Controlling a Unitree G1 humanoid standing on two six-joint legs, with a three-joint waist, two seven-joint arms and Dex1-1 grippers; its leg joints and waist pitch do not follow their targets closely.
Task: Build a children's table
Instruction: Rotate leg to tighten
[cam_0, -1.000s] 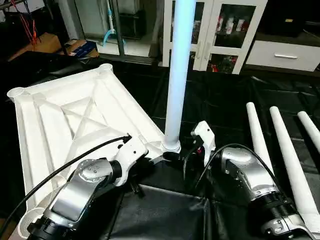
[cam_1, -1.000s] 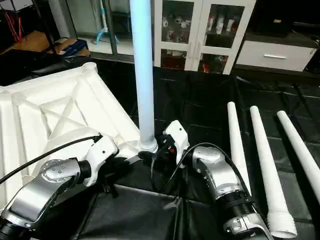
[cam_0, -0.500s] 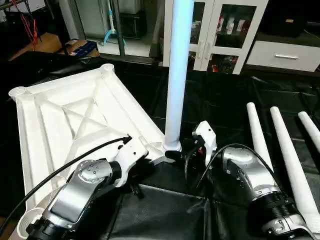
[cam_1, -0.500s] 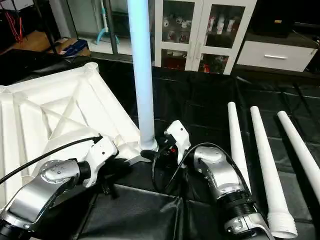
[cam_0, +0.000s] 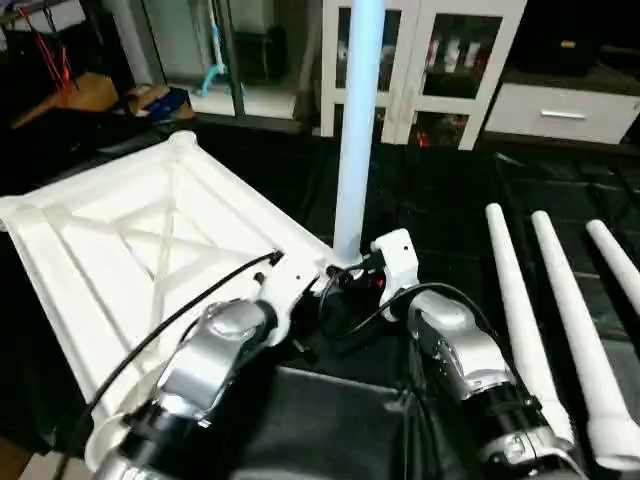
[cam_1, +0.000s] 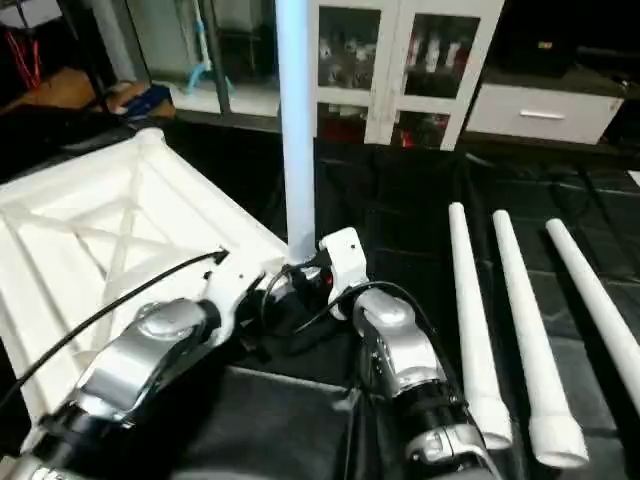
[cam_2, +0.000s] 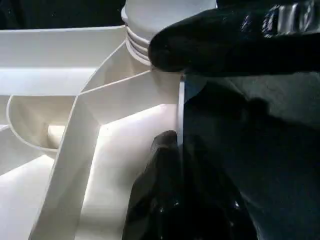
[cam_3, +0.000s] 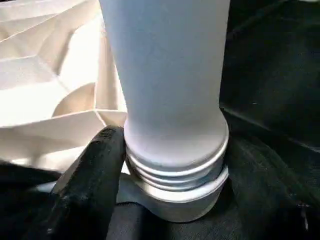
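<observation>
So, nearest: left gripper (cam_0: 300, 318) pinched shut at the tabletop (cam_0: 130, 240) edge; right gripper (cam_3: 165, 165), fingers spread around the upright leg (cam_0: 357, 120) base, threads still showing at the corner socket, so prob. not fully screwed in. Further right, 3 loose legs (cam_0: 520, 300) on the black cloth, still to fit.

The upright leg (cam_0: 357, 130) runs past the top edge; the forearms hide its socket; the top's (cam_0: 120, 250) left corner is cut off.

No legible text, label, brand, number or sign on anything in view.
</observation>
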